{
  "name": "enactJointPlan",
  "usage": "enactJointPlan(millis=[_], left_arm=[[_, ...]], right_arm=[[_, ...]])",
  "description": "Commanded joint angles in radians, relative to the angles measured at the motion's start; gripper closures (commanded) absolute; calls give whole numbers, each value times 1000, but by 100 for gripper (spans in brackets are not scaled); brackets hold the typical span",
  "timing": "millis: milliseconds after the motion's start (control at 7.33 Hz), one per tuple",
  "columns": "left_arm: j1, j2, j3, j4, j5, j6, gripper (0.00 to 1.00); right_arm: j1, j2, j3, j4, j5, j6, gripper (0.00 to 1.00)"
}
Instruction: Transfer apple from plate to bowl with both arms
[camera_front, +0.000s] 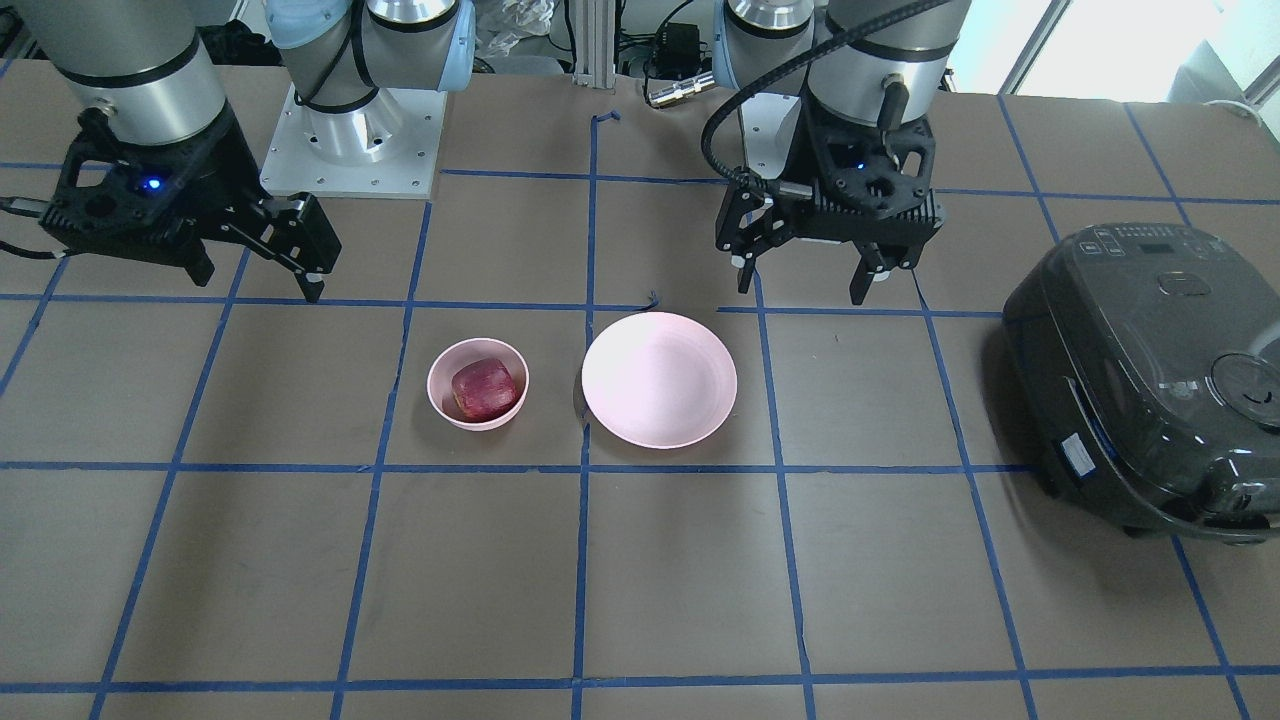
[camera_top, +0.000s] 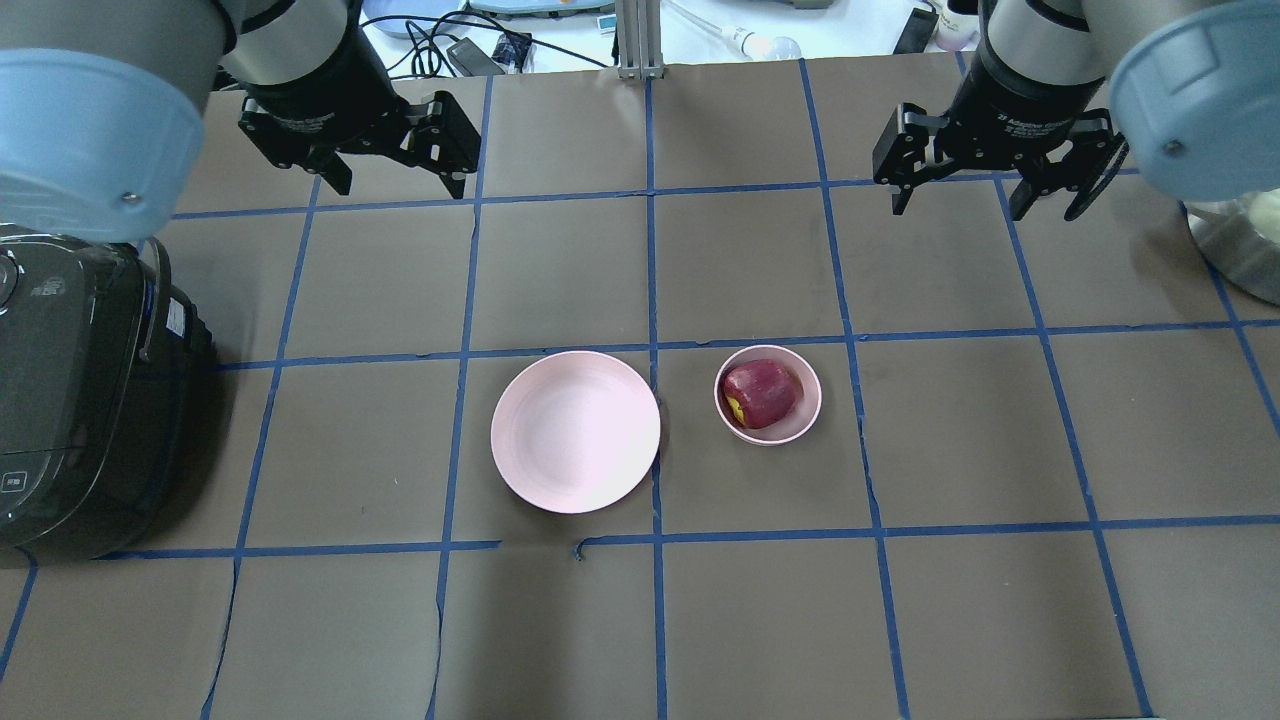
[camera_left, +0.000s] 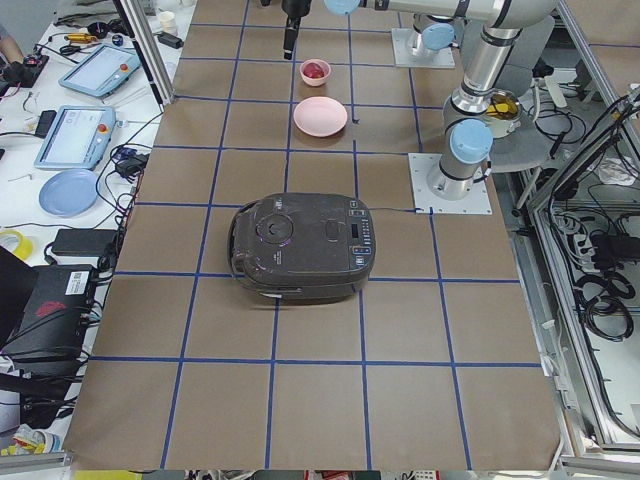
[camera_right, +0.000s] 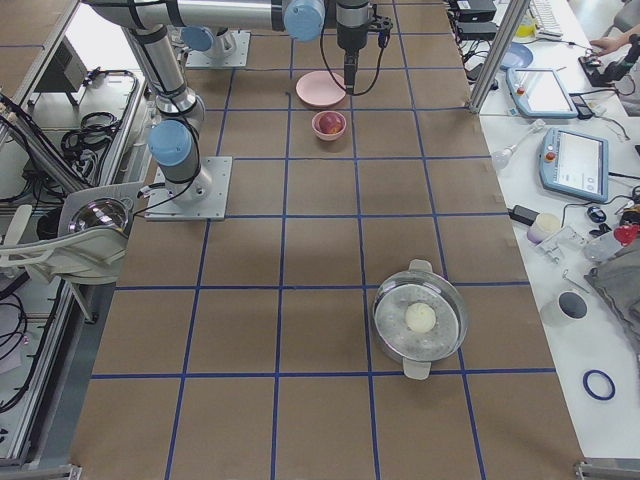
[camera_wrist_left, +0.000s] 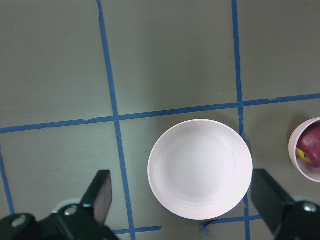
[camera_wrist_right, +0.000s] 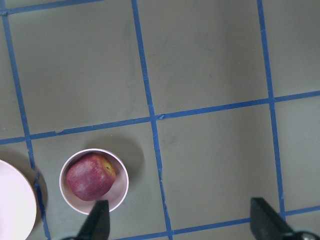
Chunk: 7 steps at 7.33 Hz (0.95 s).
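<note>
The dark red apple (camera_front: 485, 388) lies inside the small pink bowl (camera_front: 435, 385); it also shows in the overhead view (camera_top: 762, 393) and the right wrist view (camera_wrist_right: 90, 176). The wide pink plate (camera_front: 660, 380) stands bare beside the bowl, a small gap between them, and sits in the middle of the left wrist view (camera_wrist_left: 200, 170). My left gripper (camera_front: 810, 288) hangs open and empty above the table, behind the plate. My right gripper (camera_front: 260, 283) is open and empty, raised behind and to the outer side of the bowl. Both show open in the overhead view, the left gripper (camera_top: 400, 188) and the right gripper (camera_top: 958, 208).
A dark rice cooker (camera_front: 1150, 380) sits on the table at my left end. A metal pot (camera_right: 420, 318) with a white ball in it stands at my right end. The arm bases are at the back edge. Blue tape lines grid the brown table.
</note>
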Motion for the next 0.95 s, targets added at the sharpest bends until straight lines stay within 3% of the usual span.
enactJointPlan(millis=[0,136,818], left_arm=[[13,27,4,-34,0,4,0],[11,32,-7,-34,-3,6,0],[11,35,-7,-40,-1,9,0]], right_arm=[[8,-7,-39,38,22,-3,0],[8,-7,-41,44,54,-3,0],[7,-4,-30,44,42,-8,0]])
